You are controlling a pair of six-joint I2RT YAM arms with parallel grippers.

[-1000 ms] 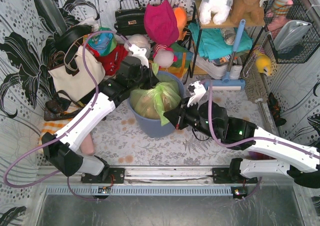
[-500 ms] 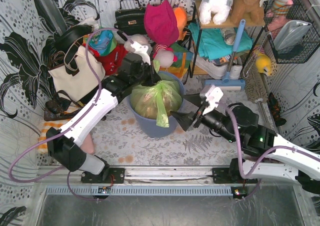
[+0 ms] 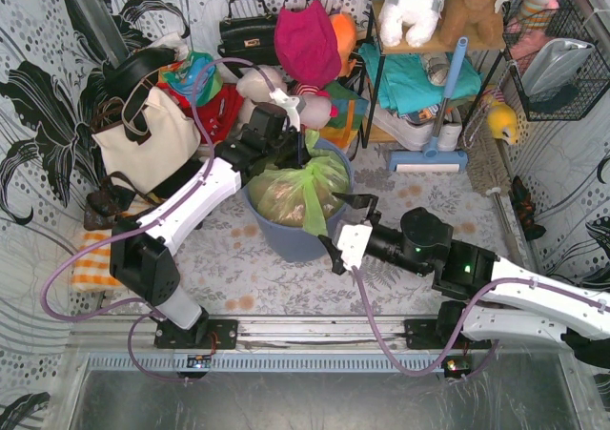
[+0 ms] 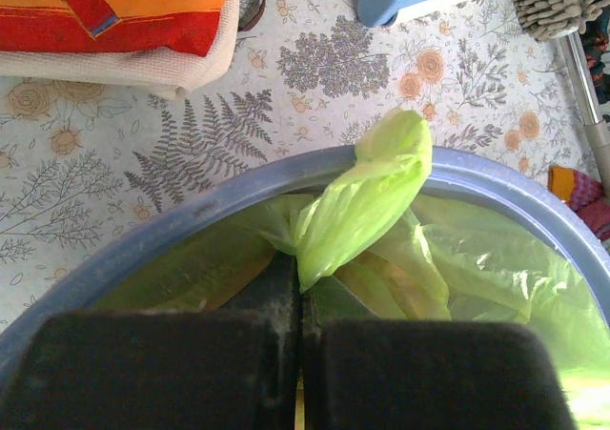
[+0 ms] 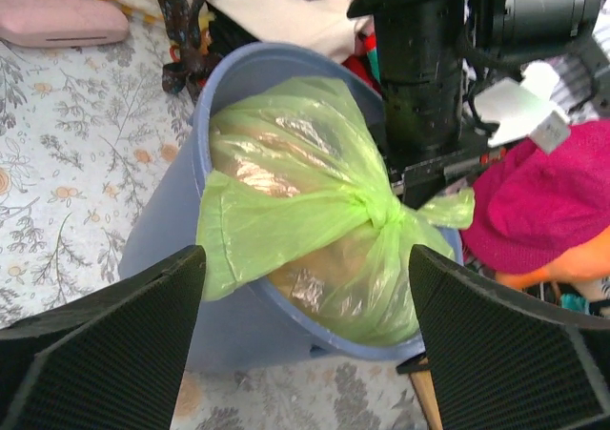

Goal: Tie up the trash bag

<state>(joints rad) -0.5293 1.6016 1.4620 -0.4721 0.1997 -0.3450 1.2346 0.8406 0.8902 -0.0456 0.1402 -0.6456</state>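
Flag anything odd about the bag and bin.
One loose tail of the trash bag drapes over the near rim of the bin; the other is pinched in the left gripper. Nothing spilled or torn.

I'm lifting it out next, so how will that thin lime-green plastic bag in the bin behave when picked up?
Probably floppy: the thin lime-green plastic bag sags over the rim of the blue-grey round plastic bin. Likely light for its size: only crumpled paper shows through. The film might tear where pinched.

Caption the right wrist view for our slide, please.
Open right gripper facing the knotted trash bag in its bin, left gripper pinching a tail.
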